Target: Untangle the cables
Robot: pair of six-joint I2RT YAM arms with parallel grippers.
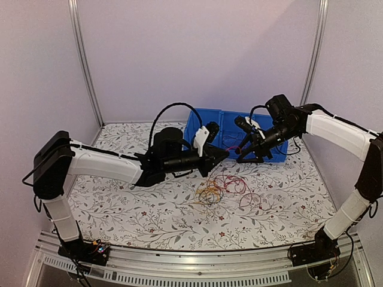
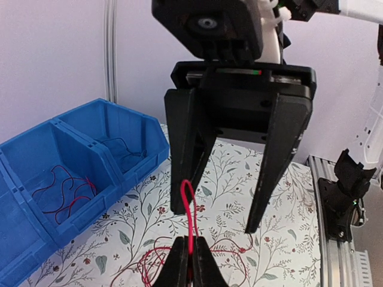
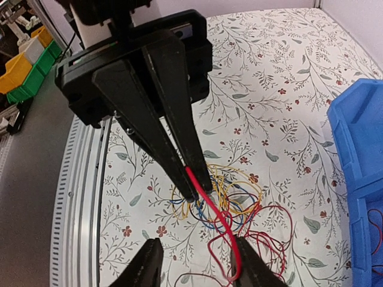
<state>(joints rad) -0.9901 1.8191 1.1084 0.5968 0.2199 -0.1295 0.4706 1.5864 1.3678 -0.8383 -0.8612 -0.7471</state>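
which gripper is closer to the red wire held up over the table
Left. The left gripper is shut on the red wire, pinching it. The right gripper is open, with the wire passing between its fingers, not gripped.

Plain pale lilac walls (image 1: 197, 54) close in the back and both sides, evenly lit. Slim silver metal posts (image 1: 84, 60) rise in the corners at 11 and 1 o'clock. The tabletop (image 1: 119, 215) wears a white cloth printed with grey leafy sprigs and small red flowers. A ribbed aluminium rail (image 1: 197, 272) edges it at 6 o'clock. A blue plastic divided bin (image 1: 194, 122) sits at 12 o'clock.
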